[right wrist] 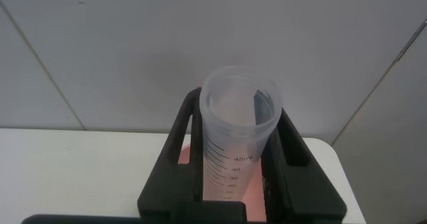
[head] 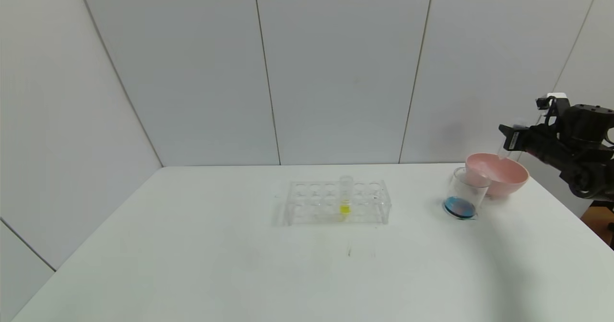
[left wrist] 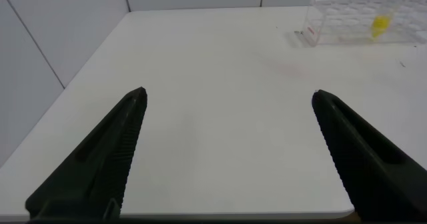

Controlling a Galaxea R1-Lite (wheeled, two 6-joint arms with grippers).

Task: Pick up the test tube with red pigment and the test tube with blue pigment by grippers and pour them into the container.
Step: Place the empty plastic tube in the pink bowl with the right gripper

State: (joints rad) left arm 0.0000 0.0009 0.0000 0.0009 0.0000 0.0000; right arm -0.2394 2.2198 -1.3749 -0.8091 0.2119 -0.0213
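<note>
My right gripper is at the far right, above the pink bowl. It is shut on a clear graduated tube that looks empty. In the right wrist view the tube stands between the black fingers, open end toward the camera. The container, a clear beaker, stands touching the bowl's left side and holds blue liquid at its bottom. No tube with red or blue liquid is in view. My left gripper is open and empty above the table's near left part, out of the head view.
A clear tube rack stands mid-table with one yellow-liquid tube in it. Both also show in the left wrist view, the rack and the tube. The table's right edge runs just beyond the bowl.
</note>
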